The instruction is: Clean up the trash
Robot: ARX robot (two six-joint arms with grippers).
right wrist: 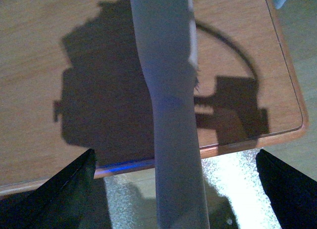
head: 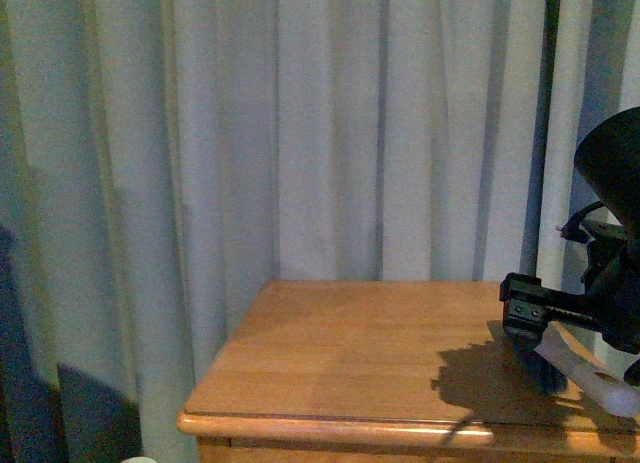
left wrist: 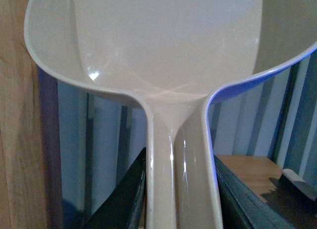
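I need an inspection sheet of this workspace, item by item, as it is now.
surface: wooden table, shadows only on the part seen.
job's things: trash, nothing seen; pale dustpan held by its handle.
clutter: nothing seen.
grippers: left end effector shut on the dustpan handle; right end effector has a pale long handle between wide-apart fingers, grip unclear.
cables: only a thin curved shadow on the table.
surroundings: pale curtain behind; shiny floor below the table edge.
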